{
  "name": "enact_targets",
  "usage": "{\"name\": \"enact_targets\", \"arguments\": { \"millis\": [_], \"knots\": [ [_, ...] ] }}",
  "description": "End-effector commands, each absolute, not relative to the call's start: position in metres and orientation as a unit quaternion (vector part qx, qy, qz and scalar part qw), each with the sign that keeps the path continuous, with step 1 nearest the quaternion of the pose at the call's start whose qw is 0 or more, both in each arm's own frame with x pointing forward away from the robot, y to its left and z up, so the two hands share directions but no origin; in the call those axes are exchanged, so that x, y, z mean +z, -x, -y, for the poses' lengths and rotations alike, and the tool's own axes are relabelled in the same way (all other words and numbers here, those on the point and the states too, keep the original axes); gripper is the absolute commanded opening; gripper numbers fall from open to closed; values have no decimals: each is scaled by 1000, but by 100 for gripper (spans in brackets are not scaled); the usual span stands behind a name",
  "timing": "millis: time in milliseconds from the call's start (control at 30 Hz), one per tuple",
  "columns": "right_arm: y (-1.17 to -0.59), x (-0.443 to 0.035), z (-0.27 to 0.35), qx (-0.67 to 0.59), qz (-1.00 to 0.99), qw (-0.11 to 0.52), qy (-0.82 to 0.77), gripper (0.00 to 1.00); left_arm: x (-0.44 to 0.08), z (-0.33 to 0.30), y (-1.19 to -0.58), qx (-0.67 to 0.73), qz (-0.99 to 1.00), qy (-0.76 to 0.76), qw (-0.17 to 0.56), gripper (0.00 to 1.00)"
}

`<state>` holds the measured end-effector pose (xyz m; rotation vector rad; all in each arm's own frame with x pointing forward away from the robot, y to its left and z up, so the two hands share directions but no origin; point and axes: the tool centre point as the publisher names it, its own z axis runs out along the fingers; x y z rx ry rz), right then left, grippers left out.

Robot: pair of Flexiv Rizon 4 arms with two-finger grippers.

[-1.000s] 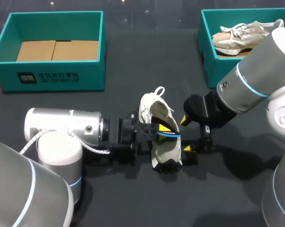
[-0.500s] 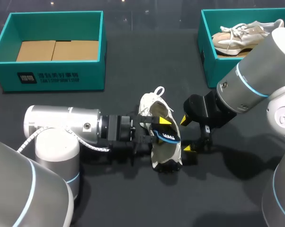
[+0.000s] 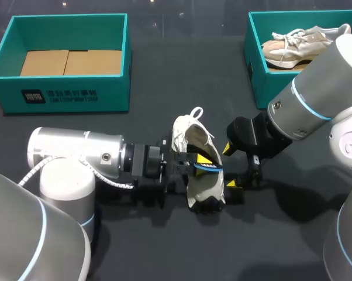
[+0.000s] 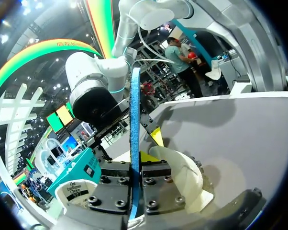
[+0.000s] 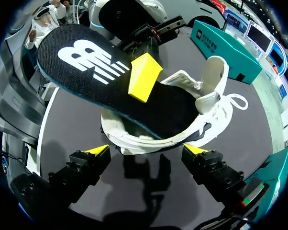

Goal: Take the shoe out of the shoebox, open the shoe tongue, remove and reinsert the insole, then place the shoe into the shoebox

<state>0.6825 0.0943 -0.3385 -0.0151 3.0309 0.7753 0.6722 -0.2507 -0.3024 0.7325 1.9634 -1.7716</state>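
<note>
Left gripper [image 3: 202, 159] clamps the insole [image 5: 86, 62], one end of which sits inside the shoe [image 5: 207, 115]. Right gripper [image 5: 146, 151], fingers spread, faces the shoe just ahead.

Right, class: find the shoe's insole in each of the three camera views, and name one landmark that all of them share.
Head view: insole mid-table, over the white shoe, pinched by the left hand.
Left wrist view: edge-on, a blue strip between that hand's fingers.
Right wrist view: broad black sheet slanting over the shoe, ahead of the open right hand.
Shared landmark: the white shoe.
</note>
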Motion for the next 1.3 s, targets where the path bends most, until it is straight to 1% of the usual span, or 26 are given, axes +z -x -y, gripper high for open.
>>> {"name": "enact_targets", "arguments": {
  "millis": [33,300,567,600,633,667,733,833,1033,1067,1100,1133,1167,1300],
  "knots": [
    [-681,-340,-95,248,-969,8,5,100,-313,254,-679,-630,-701,-266,202,0],
    [-681,-340,-95,248,-969,8,5,100,-327,254,-690,-613,-710,-267,219,0],
    [-681,-340,-95,248,-969,8,5,100,-332,252,-698,-612,-719,-254,211,0],
    [-681,-340,-95,248,-969,8,5,100,-331,251,-697,-614,-718,-254,209,6],
    [-681,-340,-95,248,-969,8,5,100,-329,251,-695,-618,-715,-253,206,19],
    [-681,-340,-95,248,-969,8,5,100,-326,250,-693,-620,-714,-253,205,28],
    [-681,-340,-95,248,-969,8,5,100,-322,249,-690,-624,-711,-254,203,36],
    [-681,-340,-95,248,-969,8,5,100,-314,248,-684,-629,-705,-257,202,36],
    [-681,-340,-95,248,-969,8,5,100,-304,249,-674,-634,-699,-264,199,32],
    [-681,-340,-95,248,-969,8,5,100,-303,249,-673,-634,-698,-265,199,25],
    [-681,-340,-95,248,-969,8,5,100,-302,250,-672,-635,-698,-266,199,15],
    [-681,-340,-95,248,-969,8,5,100,-302,251,-672,-635,-697,-268,199,3],
    [-681,-340,-95,248,-969,8,5,100,-302,252,-671,-633,-697,-271,200,0],
    [-681,-340,-95,248,-969,8,5,100,-309,257,-673,-627,-697,-280,207,0]
  ]
}}
